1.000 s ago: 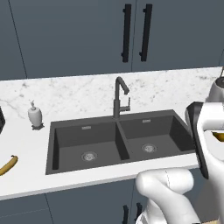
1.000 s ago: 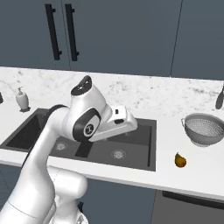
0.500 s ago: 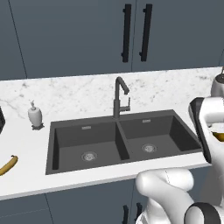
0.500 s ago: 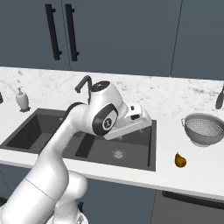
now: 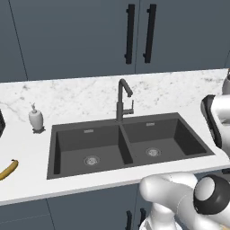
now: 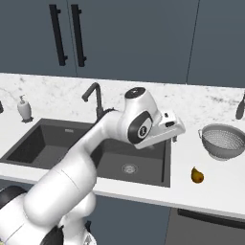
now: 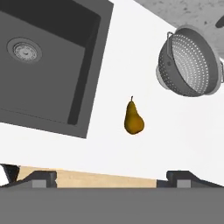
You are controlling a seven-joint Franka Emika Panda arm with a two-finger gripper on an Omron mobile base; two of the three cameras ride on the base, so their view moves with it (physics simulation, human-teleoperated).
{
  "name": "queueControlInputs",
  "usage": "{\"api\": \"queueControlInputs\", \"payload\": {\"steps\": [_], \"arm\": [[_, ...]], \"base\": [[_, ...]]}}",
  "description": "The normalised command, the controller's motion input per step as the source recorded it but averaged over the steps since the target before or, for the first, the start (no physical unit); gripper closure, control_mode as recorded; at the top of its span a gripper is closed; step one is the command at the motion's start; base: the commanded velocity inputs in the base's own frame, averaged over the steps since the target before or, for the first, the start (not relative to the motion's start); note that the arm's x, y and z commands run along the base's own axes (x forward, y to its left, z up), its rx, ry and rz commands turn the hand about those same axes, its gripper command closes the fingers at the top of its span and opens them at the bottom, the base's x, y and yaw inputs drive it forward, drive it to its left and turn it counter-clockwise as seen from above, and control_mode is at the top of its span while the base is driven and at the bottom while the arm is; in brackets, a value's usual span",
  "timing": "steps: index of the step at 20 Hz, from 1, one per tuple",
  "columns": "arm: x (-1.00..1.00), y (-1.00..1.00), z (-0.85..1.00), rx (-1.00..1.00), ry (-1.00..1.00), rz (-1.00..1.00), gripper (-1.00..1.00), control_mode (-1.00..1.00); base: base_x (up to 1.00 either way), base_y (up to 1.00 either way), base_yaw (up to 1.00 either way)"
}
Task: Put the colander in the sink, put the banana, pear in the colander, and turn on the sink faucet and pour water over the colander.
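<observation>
Right now your two-finger gripper (image 7: pixel 112 178) has its jaws wide apart and holds nothing; in the hand view its dark fingertips (image 7: pixel 41 178) sit at the bottom edge, well clear of the fruit; in the right base view you see the white hand (image 6: pixel 162 133) hanging above the right edge of the dark charcoal double-basin sink (image 6: pixel 57 165).

You have the round silver-grey perforated metal colander (image 6: pixel 224 141) upright on the white marble counter (image 6: pixel 210 191), well to the right of the sink; the small golden-brown teardrop pear (image 6: pixel 196 175) lies on the counter between sink and colander, nearer the front edge, apart from both; in the hand view the pear (image 7: pixel 133 119) sits mid-frame, the colander (image 7: pixel 189 65) at upper right.

Your slim curved yellow banana (image 5: pixel 8 170) is on the counter left of the sink (image 5: pixel 67 168), near the front edge; the tall dark-grey angular faucet (image 5: pixel 122 99) stands behind the centre divider; a white soap dispenser (image 5: pixel 36 119) stands behind the sink's left corner; both basins are dry.
</observation>
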Motion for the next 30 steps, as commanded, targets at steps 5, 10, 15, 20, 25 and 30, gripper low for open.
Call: {"api": "queueControlInputs", "payload": {"steps": [5,10,15,20,25,30], "arm": [[0.31,-0.55,-0.18,0.00,0.00,0.08,-1.00,-1.00],[0.42,-0.50,-0.07,0.00,0.00,0.07,-1.00,-1.00],[0.38,-0.49,-0.05,0.00,0.06,0.07,-1.00,-1.00],[0.18,-0.35,-0.20,0.00,0.03,0.12,-1.00,-1.00],[0.23,-0.29,-0.19,0.00,0.00,0.11,-1.00,-1.00],[0.34,-0.26,-0.25,0.00,0.00,0.11,-1.00,-1.00]], "base": [[0.00,0.00,0.00],[0.00,0.00,0.00],[0.00,0.00,0.00],[0.00,0.00,0.00],[0.00,0.00,0.00],[0.00,0.00,0.00]]}}
